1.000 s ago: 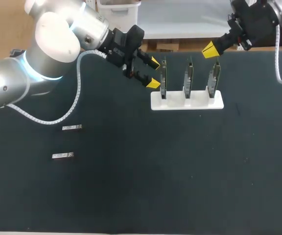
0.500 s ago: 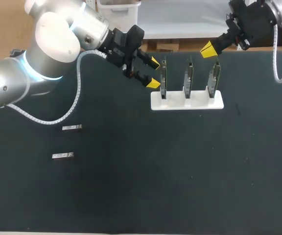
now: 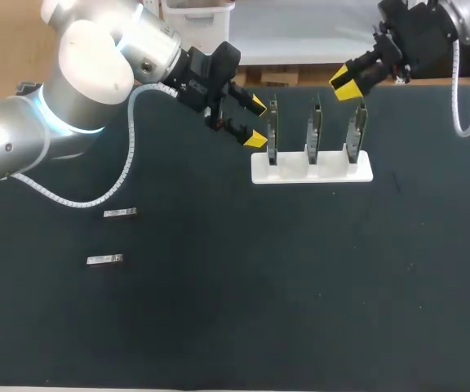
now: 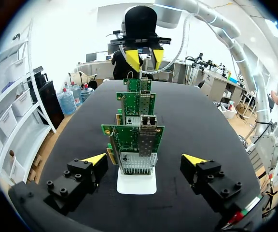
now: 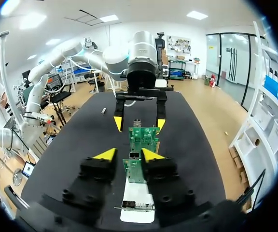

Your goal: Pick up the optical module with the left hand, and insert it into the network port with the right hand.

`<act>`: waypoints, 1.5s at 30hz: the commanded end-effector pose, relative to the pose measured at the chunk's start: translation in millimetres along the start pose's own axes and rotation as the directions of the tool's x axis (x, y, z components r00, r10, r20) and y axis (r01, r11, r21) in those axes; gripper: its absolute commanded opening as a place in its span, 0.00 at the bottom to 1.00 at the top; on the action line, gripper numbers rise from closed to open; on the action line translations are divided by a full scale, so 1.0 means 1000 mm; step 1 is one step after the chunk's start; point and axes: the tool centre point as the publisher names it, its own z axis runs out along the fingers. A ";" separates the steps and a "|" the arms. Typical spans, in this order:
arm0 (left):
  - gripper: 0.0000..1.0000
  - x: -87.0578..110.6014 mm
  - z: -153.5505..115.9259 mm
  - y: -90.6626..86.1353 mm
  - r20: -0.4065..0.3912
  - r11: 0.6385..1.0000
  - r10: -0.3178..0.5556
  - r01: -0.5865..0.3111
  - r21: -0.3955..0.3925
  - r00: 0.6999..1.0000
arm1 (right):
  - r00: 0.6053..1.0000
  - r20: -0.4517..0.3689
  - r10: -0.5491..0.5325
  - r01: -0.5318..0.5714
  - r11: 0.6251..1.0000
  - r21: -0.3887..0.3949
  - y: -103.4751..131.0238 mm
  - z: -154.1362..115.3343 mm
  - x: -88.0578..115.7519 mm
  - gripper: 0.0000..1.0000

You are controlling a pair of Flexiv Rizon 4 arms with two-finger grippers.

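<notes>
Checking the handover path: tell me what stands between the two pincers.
Three green circuit boards upright in a white stand, in a row between left pincer and right pincer; the left wrist view shows it.

There was one table (image 3: pixel 317 310) with a dark top. On it lay two optical modules, both small and silver: the farther module (image 3: pixel 120 213) and the nearer module (image 3: pixel 104 260). There was one white stand (image 3: pixel 312 169), and in it stood three green circuit boards: the left board (image 3: pixel 272 131), the middle board (image 3: pixel 312 131) and the right board (image 3: pixel 356 131). Two robot arms were there, the left arm (image 3: pixel 72 90) and the right arm (image 3: pixel 463 20). Each carried one gripper, so two in total: the left gripper (image 3: pixel 257 122) and the right gripper (image 3: pixel 348 84). Each gripper had two yellow tips, which made four tips.
</notes>
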 end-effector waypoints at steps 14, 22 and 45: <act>1.00 -0.001 -0.006 -0.003 0.014 1.000 0.005 -0.005 0.005 1.000 | 1.000 0.001 0.000 0.000 1.000 -0.003 -0.001 0.000 0.000 1.00; 1.00 0.008 -0.030 -0.022 -0.067 0.999 0.025 -0.027 -0.022 0.997 | 1.000 0.001 0.000 0.000 1.000 -0.003 -0.001 0.000 0.000 1.00; 1.00 0.115 -0.146 -0.126 -0.435 0.941 -0.162 0.006 -0.339 0.886 | 1.000 0.001 0.000 0.000 1.000 -0.003 -0.001 0.000 0.000 1.00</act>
